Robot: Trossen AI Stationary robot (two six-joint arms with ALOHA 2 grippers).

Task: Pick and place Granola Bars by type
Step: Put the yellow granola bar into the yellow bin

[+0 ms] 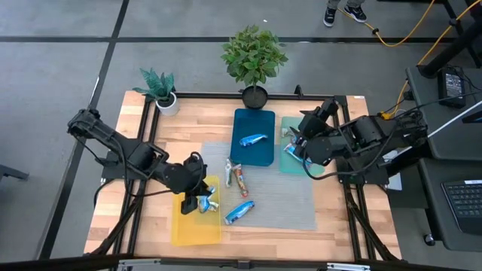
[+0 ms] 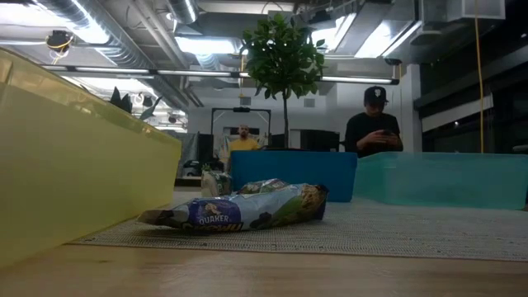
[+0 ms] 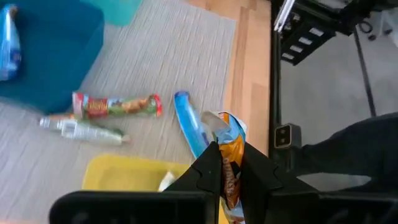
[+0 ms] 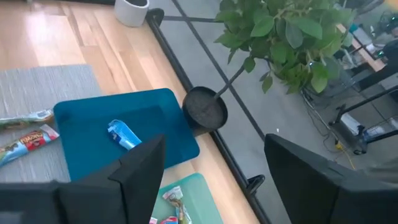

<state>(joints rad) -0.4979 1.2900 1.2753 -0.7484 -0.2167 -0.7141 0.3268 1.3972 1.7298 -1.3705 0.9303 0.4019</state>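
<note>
Left claw (image 1: pixel 197 197) sits over the yellow tray (image 1: pixel 188 229), pinched tight on an orange-and-blue granola bar (image 3: pixel 229 163). Three more bars lie on the grey mat (image 1: pixel 294 207), one on the blue tray (image 1: pixel 252 154). Right claw (image 1: pixel 297 147) hangs spread wide, empty, above the teal tray (image 1: pixel 286 165).

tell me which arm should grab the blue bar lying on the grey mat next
Right, probably. The left gripper is shut on a bar above the yellow tray. The right gripper is open over the teal tray, holding nothing. The blue bar lies nearer the left arm, though.
</note>
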